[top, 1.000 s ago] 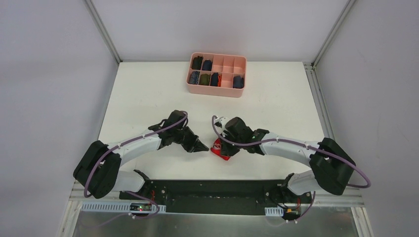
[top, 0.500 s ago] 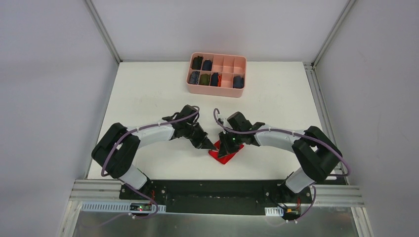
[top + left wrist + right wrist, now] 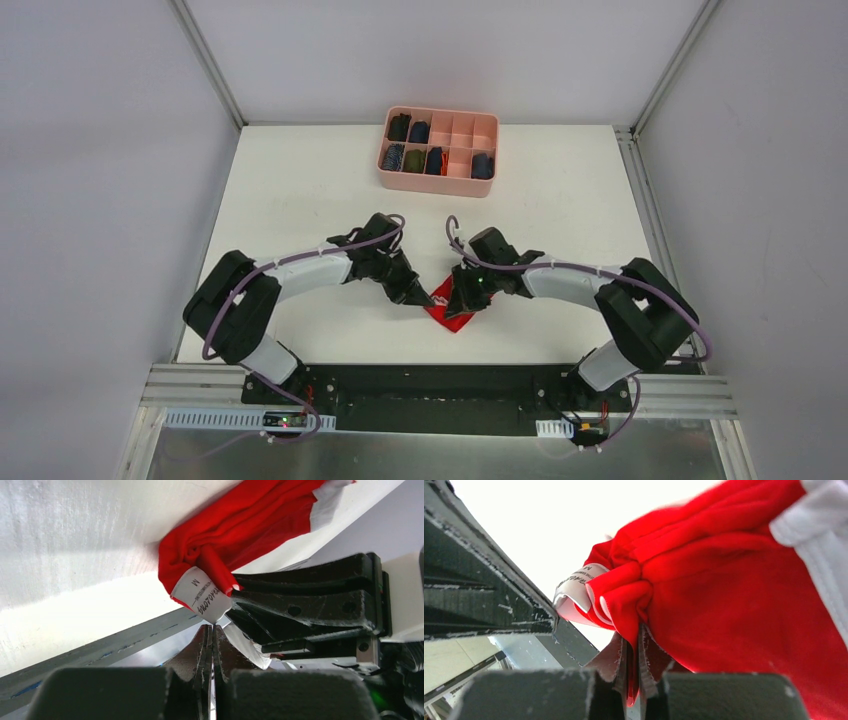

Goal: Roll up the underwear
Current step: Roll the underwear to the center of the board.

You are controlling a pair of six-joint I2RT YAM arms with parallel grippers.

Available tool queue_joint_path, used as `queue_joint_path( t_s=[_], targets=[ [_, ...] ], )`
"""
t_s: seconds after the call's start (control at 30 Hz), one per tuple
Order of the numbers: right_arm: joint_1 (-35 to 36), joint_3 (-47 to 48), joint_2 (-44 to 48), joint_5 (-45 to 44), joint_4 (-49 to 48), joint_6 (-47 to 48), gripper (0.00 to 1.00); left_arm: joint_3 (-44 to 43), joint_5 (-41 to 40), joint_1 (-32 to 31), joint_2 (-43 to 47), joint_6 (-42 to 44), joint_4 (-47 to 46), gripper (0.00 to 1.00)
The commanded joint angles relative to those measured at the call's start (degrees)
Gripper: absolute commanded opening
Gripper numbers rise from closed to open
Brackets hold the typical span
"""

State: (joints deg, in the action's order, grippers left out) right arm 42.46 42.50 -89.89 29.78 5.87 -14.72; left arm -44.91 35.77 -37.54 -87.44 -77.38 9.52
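In the top view, the underwear (image 3: 452,310) is seen as a small red bunch on the white table (image 3: 300,190), near the front edge and between the two arms. The left gripper (image 3: 420,297) is set against its left side and the right gripper (image 3: 466,298) is laid over its right side. A pink divided box (image 3: 436,184) holding dark rolled garments (image 3: 415,160) is set well apart at the far edge, and the table is enclosed by grey walls (image 3: 100,150). In the left wrist view, the left fingers are pressed fully together, tips at the lower corner of a white size label (image 3: 202,597); whether that corner is nipped cannot be told. In the right wrist view, a fold of red cloth is clamped between the right fingers, just beside the label. The garment is judged light, soft and limp, likely to sag and unroll, so hold is best taken on bunched folds or the firmer white band (image 3: 819,530) rather than on a single layer. The matte tabletop is judged to offer some friction for rolling.
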Motion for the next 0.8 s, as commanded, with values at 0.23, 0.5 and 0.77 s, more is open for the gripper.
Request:
queue_joint_path(
  t_s=[0.23,0.5,0.77],
  targets=[
    [-0.14,-4.82,5.0,-7.24,-2.72,-4.05,0.0,-7.39,2.38,-0.69,-9.92,4.93,1.51,0.0],
    [-0.03,-3.15,4.49,-9.98,0.5,-3.43,0.0,-7.89,2.46,-0.69,-14.02,5.91,2.42,0.0],
    [1.66,-1.38,9.63,-16.87,5.48,-3.34,0.46,-10.67,3.48,-0.69,-21.76,9.58,3.53,0.0]
  ],
)
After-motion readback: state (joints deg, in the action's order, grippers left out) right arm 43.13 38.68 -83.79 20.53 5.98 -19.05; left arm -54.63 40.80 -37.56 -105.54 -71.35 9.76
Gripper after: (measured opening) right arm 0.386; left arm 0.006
